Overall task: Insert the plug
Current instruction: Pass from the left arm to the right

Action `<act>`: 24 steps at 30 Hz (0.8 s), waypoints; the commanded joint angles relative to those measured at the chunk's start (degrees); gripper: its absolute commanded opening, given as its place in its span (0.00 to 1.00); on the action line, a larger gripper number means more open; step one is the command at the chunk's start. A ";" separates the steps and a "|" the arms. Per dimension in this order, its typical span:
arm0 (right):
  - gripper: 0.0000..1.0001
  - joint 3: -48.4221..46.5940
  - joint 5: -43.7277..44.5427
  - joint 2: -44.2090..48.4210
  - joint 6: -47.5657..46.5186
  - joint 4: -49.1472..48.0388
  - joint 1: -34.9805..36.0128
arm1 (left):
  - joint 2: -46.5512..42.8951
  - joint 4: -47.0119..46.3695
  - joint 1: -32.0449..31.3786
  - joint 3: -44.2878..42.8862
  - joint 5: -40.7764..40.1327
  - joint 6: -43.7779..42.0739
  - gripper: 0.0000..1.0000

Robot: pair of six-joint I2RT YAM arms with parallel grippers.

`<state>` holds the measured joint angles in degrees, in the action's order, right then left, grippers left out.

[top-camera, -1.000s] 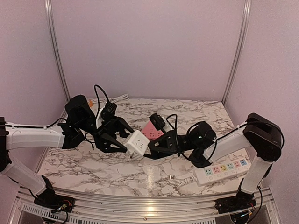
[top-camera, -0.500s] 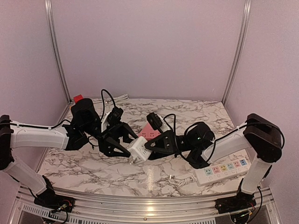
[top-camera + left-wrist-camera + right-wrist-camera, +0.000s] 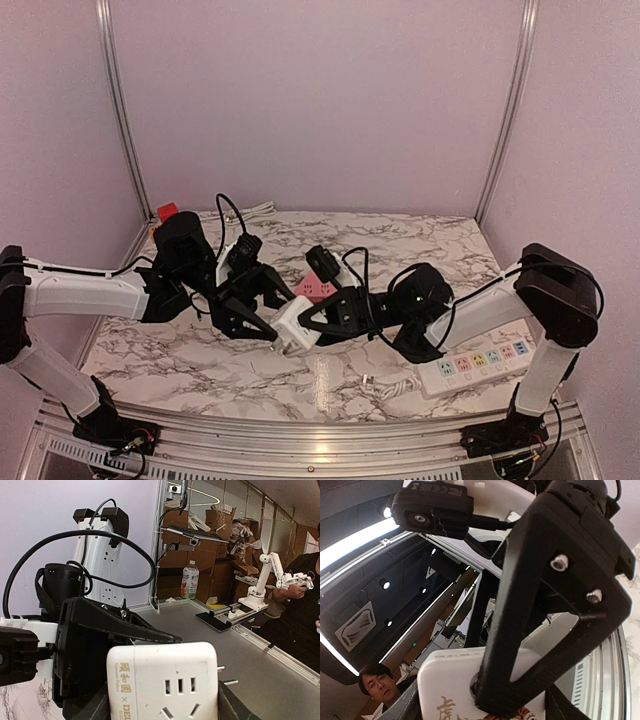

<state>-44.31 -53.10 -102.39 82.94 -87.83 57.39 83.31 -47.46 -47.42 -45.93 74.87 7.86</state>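
Marble-patterned table top (image 3: 200, 362) fills the lower half of the overhead view, closed in by plain pale pink walls (image 3: 320, 100) with aluminium posts at the corners.

Just left of the frame's centre, lifted off the surface, is a white cube-shaped plastic plug adapter (image 3: 297, 326). The left gripper (image 3: 280, 320) reaches in from the left and is clamped on it, one black finger on either side. In the left wrist view the adapter sits at the bottom centre between those fingers. A socket face with slots is turned to the camera, and two short metal prongs (image 3: 230, 682) stick out of its right side.

The right gripper (image 3: 312, 322) comes in from the right and meets the same adapter. In the right wrist view the white body with gold lettering lies between its fingers at the bottom of the frame, partly hidden by a black finger of the other arm. Its fingers stand close against the adapter, but I cannot tell whether they actually squeeze it.

Behind the two grippers, slightly below centre, a flat pink plastic block (image 3: 318, 288) lies on the marble. A long white plastic power strip (image 3: 478, 363) with pastel-coloured sockets lies at the lower right, near the base of the right arm and well apart from the adapter. A thin white cord (image 3: 392, 386) lies on the table just left of the strip.
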 commanded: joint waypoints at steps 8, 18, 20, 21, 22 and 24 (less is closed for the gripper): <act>0.41 -0.59 -0.04 1.45 -0.59 -17.46 0.34 | 1.27 0.04 -0.23 -1.75 -2.46 1.47 0.99; 0.32 3.39 0.17 2.73 -0.92 -17.46 -2.77 | 1.58 0.02 3.21 -2.42 -7.63 4.94 0.99; 0.30 4.75 0.61 3.31 -1.51 -16.64 -3.93 | 1.64 0.00 4.42 -2.41 -10.39 6.02 0.99; 0.29 5.34 0.81 3.71 -2.17 -15.75 -4.48 | 1.75 0.00 5.15 -2.46 -11.97 6.70 0.99; 0.29 5.90 0.96 4.34 -3.17 -14.34 -4.96 | 1.91 0.00 5.81 -2.38 -13.54 7.31 0.99; 0.29 6.88 1.24 6.15 -6.91 -9.30 -5.80 | 2.11 0.00 7.27 -2.17 -17.48 8.74 0.99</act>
<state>-38.50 -53.32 -100.55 81.43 -87.77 53.21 84.62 -47.22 -42.44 -46.41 65.08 13.23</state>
